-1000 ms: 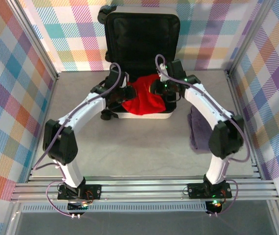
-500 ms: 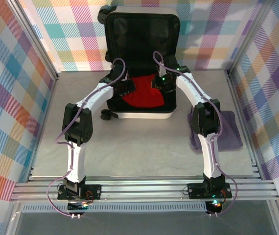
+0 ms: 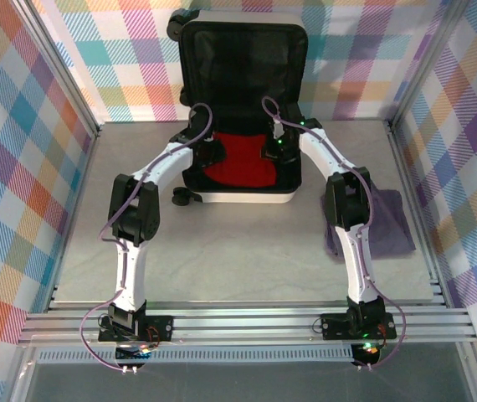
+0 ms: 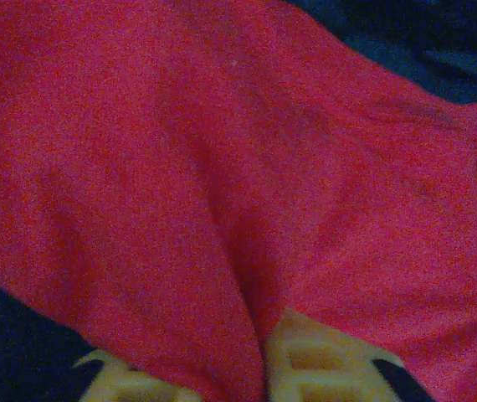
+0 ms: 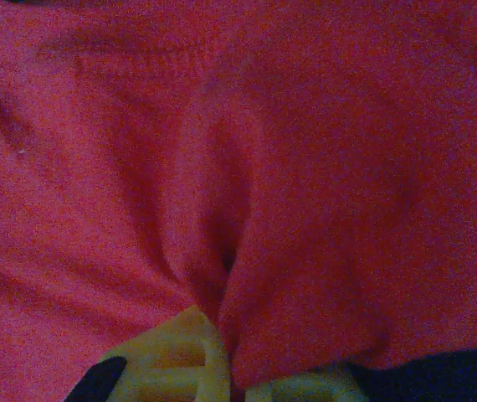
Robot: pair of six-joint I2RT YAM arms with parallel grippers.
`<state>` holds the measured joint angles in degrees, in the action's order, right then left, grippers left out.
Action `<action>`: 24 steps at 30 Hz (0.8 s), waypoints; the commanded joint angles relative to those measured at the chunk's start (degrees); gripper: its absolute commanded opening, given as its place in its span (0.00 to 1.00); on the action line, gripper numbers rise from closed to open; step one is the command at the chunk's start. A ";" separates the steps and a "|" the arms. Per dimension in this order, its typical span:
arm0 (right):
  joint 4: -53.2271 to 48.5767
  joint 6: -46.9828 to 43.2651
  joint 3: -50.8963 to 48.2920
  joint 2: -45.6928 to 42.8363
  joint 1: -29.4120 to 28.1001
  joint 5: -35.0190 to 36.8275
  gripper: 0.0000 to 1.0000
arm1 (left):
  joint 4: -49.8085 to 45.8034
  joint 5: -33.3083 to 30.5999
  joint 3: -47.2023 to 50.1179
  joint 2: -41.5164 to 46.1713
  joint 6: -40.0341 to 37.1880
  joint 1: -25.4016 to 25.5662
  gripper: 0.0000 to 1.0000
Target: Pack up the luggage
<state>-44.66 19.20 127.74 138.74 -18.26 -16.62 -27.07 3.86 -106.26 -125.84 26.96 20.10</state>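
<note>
This is looking like a robotics lab cell, not a home or a shop. Two white-and-black arms, the left arm (image 3: 130, 243) and the right arm (image 3: 354, 243), are sitting bolted to aluminium rails (image 3: 247, 322) at the near edge of a bare grey counter (image 3: 230, 251), with purple cables (image 3: 96, 331) looping off them. Aluminium posts (image 3: 64, 67) are framing the space, and pastel plaid cloth walls (image 3: 17, 167) are closing it in on three sides.

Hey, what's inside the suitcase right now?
A red cloth lies in the lower half of the suitcase, on its black lining. Anything beneath the cloth is covered.
</note>
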 commanded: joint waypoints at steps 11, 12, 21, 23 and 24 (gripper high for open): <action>-1.39 -1.03 3.65 -2.48 0.89 0.18 0.44 | -1.39 0.11 0.63 5.32 -1.73 -1.46 0.58; -1.48 -1.19 3.65 -3.08 0.95 0.19 0.48 | -1.66 -0.05 0.32 6.10 -2.03 -1.46 0.59; -2.62 -2.61 3.68 -7.98 1.04 0.36 0.59 | -4.14 2.31 -3.15 9.89 -3.17 -1.46 0.63; -2.74 -2.84 3.33 -8.84 1.04 0.30 0.60 | -3.84 4.06 -3.26 10.23 -2.97 -1.35 0.63; -2.35 -2.73 2.72 -9.42 1.09 -0.08 0.60 | -3.46 5.20 -3.17 10.39 -2.90 -1.23 0.63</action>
<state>-46.17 17.45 129.86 132.68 -17.56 -16.51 -29.71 5.65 -108.18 -117.27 24.67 19.29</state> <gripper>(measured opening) 0.601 0.633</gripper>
